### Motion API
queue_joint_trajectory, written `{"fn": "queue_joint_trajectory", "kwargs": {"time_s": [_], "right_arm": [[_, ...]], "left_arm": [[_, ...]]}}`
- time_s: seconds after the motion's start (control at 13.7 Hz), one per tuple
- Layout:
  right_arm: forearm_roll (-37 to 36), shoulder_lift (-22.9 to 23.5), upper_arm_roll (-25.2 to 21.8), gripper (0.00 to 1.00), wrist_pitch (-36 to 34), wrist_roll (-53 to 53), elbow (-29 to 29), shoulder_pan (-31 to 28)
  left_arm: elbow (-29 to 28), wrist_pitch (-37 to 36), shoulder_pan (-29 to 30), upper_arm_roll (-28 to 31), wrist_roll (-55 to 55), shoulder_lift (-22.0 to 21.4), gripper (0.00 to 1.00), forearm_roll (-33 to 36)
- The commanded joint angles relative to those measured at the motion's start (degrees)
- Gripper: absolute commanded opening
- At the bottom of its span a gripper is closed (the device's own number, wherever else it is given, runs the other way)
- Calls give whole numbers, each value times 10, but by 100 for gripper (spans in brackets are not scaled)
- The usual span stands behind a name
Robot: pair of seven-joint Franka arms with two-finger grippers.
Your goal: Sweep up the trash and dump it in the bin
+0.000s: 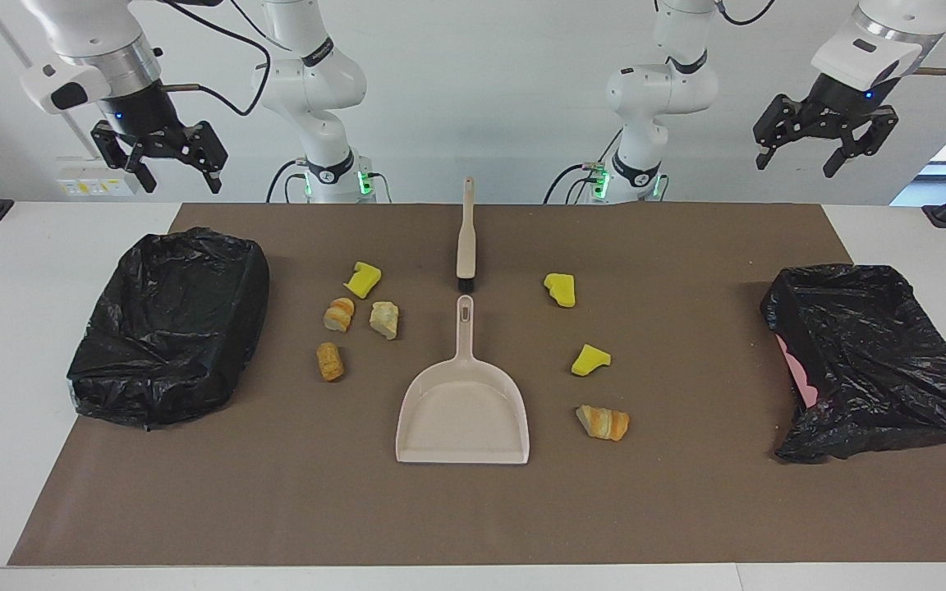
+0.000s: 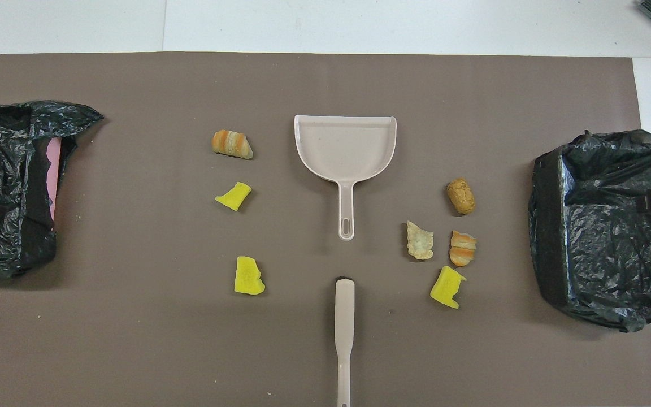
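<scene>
In the overhead view the brush (image 2: 344, 333) handle runs off the bottom edge, both black-lined bins (image 2: 3, 186) are cut by the side edges, and what lies inside the bags cannot be told

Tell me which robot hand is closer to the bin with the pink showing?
The left gripper: it hangs open, high above the pink-lined bin. The right gripper hangs open over the other end.
</scene>
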Motion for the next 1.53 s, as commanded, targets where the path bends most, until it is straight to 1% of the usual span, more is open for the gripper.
{"fn": "queue_joint_trajectory", "kwargs": {"time_s": [0.0, 0.15, 0.29, 0.58, 0.73, 0.95, 1.17, 1.31, 1.46], "right_arm": [[-6, -15, 4, 100, 11, -16, -18, -6], [-6, -15, 4, 100, 11, -16, -18, -6], [-6, -15, 4, 100, 11, -16, -18, -6], [-5, -15, 4, 100, 11, -16, -18, -6], [-6, -15, 4, 100, 11, -16, -18, -6], [-6, -15, 4, 100, 10, -16, -18, -7], [-6, -15, 4, 100, 10, -16, -18, -8], [-5, -15, 4, 100, 10, -16, -18, -8], [-6, -15, 4, 100, 10, -16, -18, -8]], "left_arm": [[-6, -1, -2, -6, -7, -8, 100, 2], [-10, -2, -2, -10, -8, -11, 100, 2], [-23, 0, -2, -24, -8, -22, 100, 1], [-28, 0, -2, -54, -10, -24, 100, -3], [-31, 0, -2, -65, -10, -28, 100, -34], [-67, 13, -9, -97, -35, -43, 100, -43], [-104, 28, -74, -106, -114, -44, 100, -44], [-158, 66, -134, -106, -182, -61, 100, -44], [-219, 124, -204, -106, -268, -72, 100, -44]]}}
